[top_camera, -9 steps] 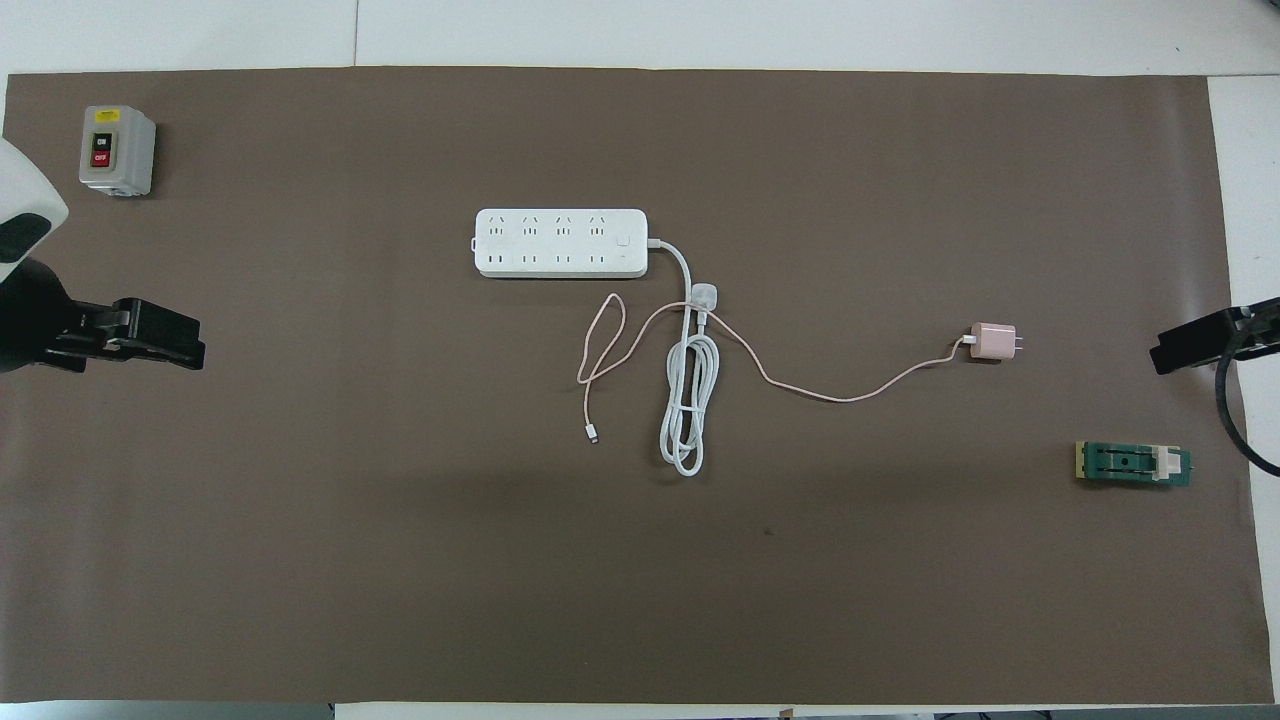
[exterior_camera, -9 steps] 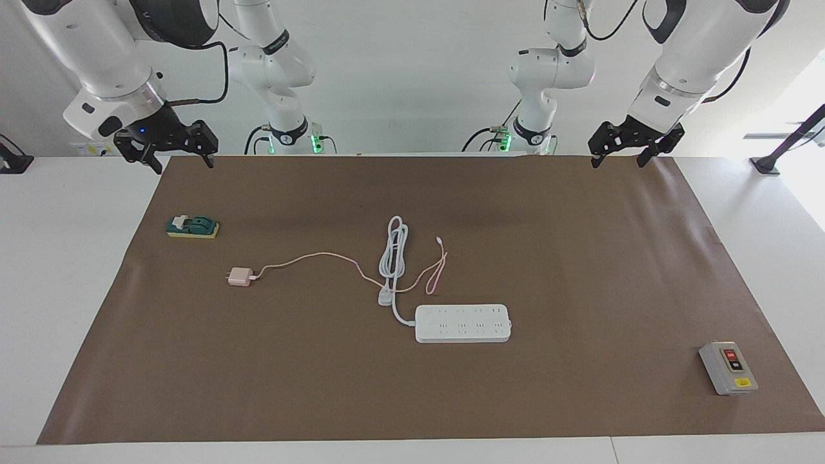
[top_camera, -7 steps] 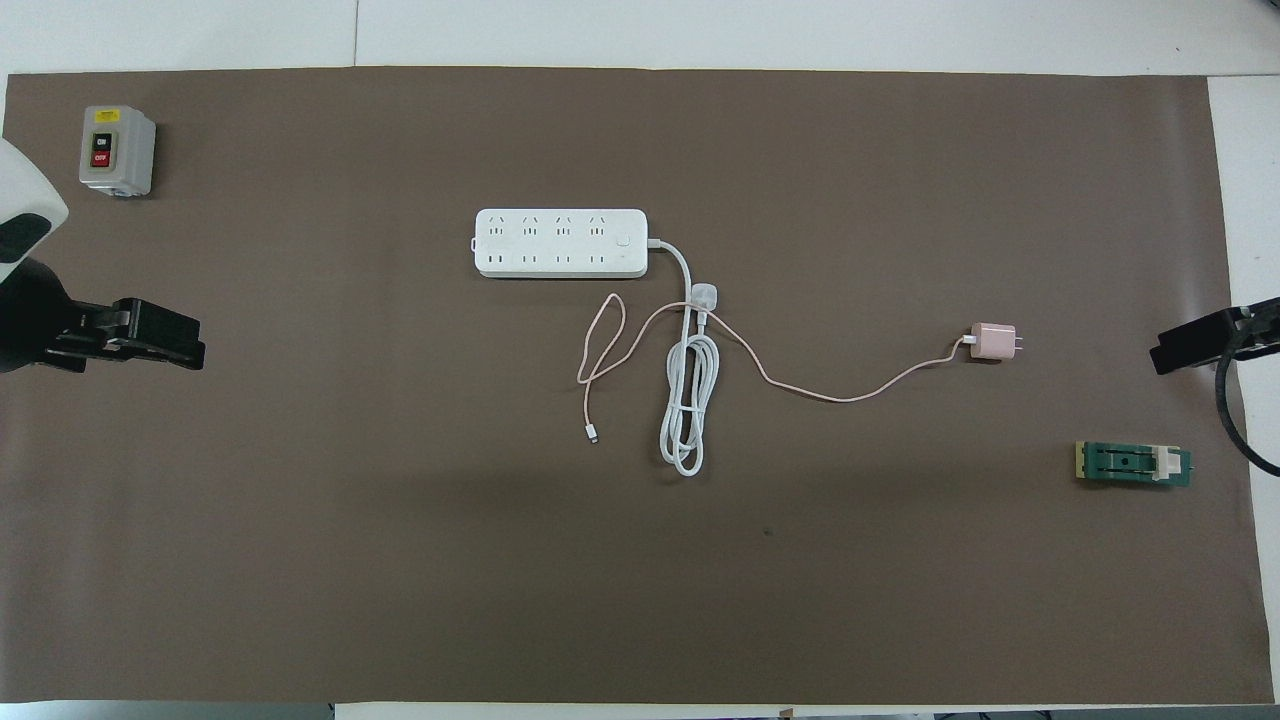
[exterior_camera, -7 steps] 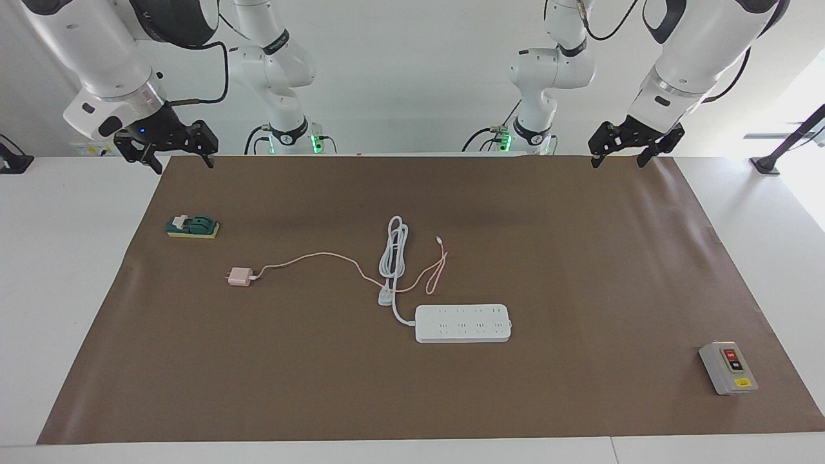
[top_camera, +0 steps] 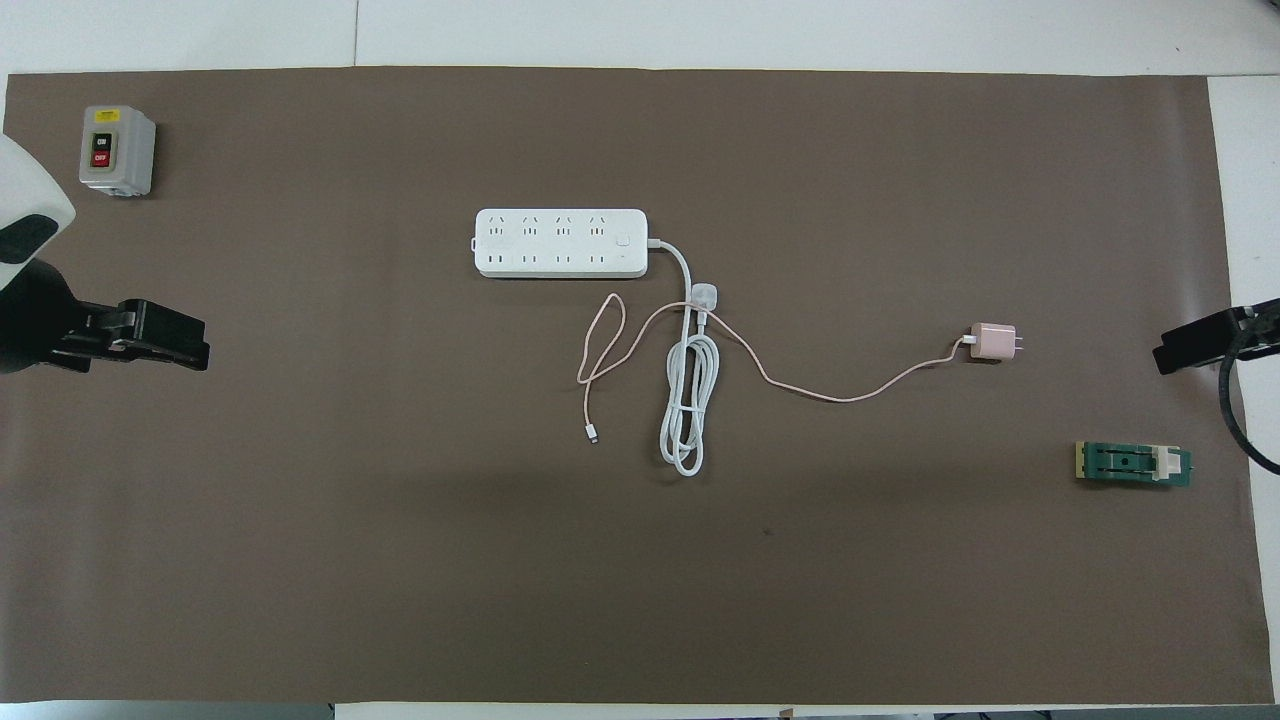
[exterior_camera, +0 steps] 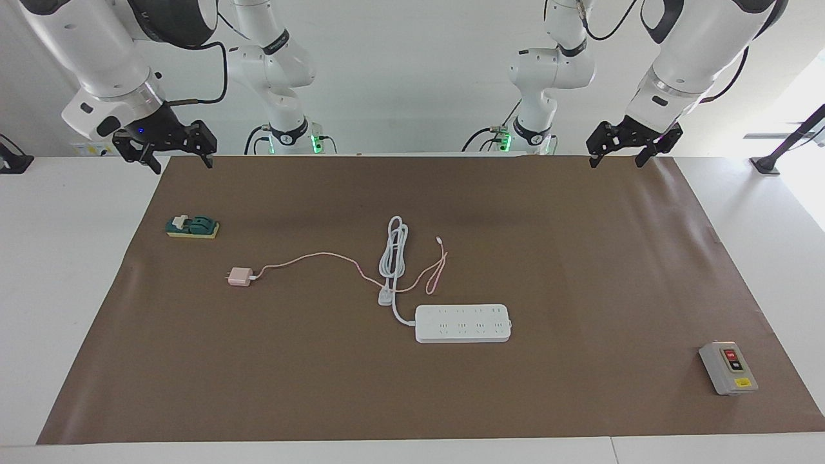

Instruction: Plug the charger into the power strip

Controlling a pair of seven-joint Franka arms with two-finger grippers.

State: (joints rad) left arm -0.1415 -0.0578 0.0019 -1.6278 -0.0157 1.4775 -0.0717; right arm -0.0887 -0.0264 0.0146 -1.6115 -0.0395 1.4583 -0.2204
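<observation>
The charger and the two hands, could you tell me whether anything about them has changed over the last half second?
Hardly anything: the left hand and right hand have only drifted slightly, both open and empty. The charger, its cable and the power strip lie where they were, unplugged.

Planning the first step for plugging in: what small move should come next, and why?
Probably send the right end effector, open and raised, down over the charger. It lies unplugged at that arm's end, apart from the power strip. The left end effector waits, open.
</observation>
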